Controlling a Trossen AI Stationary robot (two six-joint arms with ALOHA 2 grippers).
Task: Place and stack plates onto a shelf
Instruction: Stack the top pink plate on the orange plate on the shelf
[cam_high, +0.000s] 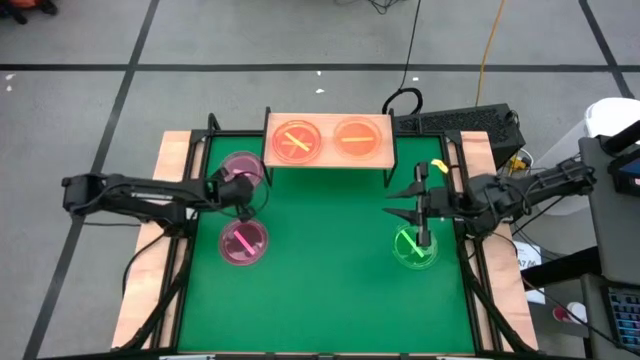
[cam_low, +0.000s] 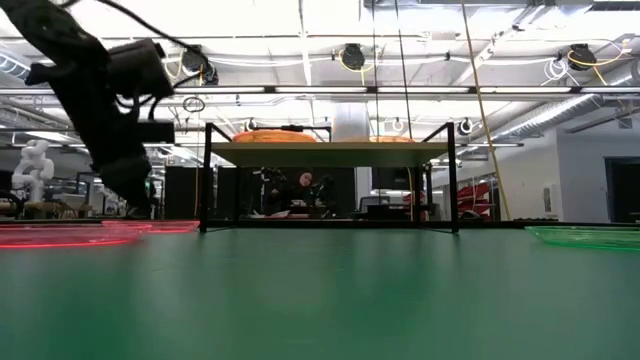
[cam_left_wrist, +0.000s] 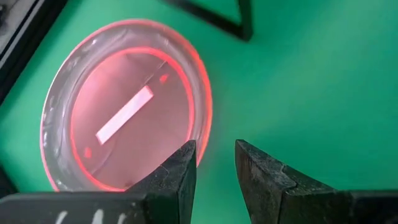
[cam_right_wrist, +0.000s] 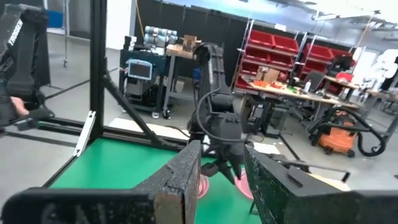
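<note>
On the bench's (cam_high: 330, 300) far edge stands the shelf (cam_high: 328, 162), carrying two amber plates side by side — one (cam_high: 295, 141) on its left half, one (cam_high: 357, 138) on its right. Left of the shelf, two pink plates lie on the green surface: one (cam_high: 242, 170) near the shelf's left legs, one (cam_high: 243, 242) nearer the front. Left gripper (cam_high: 243, 190) hovers between them; in its wrist view a pink plate (cam_left_wrist: 124, 115) sits just beside the fingers (cam_left_wrist: 180, 174), which stand slightly apart and empty. Left arm reaches in angled downward from the left edge. Right gripper (cam_high: 422, 242) — fingers (cam_right_wrist: 180, 180) slightly apart — hangs over a green plate (cam_high: 414, 248) at front right, its arm stretching in from the right.
</note>
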